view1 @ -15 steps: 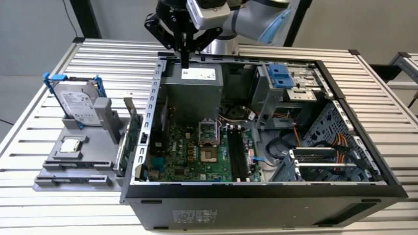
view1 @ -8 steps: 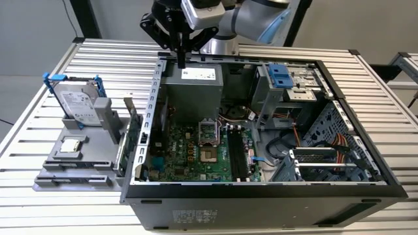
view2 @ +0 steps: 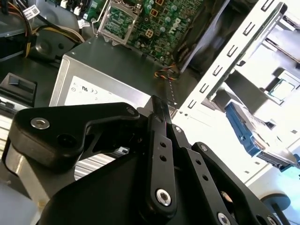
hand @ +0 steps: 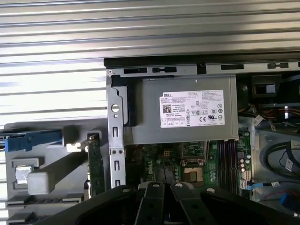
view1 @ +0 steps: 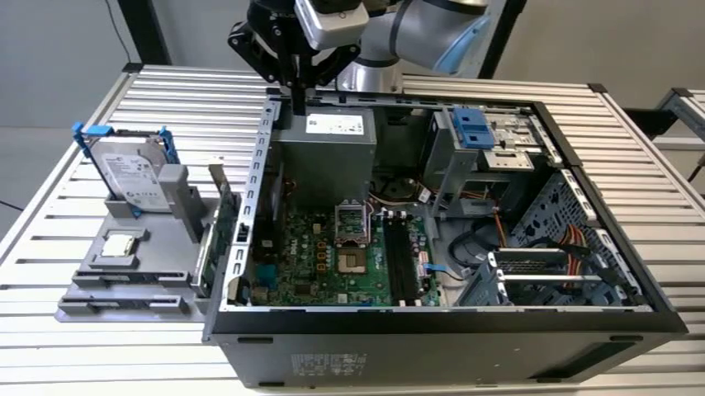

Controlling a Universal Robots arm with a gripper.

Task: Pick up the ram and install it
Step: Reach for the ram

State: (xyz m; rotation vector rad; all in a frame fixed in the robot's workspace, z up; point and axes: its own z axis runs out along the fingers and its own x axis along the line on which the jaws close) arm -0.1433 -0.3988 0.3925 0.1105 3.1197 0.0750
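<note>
- The gripper (view1: 297, 104) hung above the case's (view1: 262, 165) rear wall, jaws drawn together and empty.
- The ram (view1: 203, 261) apparently stood on edge in the grey fixture (view1: 115, 287), outside the case.
- A clean pick likely needed the jaws squared across its thin faces, clear of the neighbouring card (view1: 229, 216).

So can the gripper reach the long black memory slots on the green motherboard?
Probably yes: the grey case is open, the long black memory slots look empty, nothing over them. The black gripper hangs at the case's rim; a blue cable lies beside the slots.

Thin green ram (view1: 203, 262) on edge (in grey holder (view1: 121, 285))
</note>
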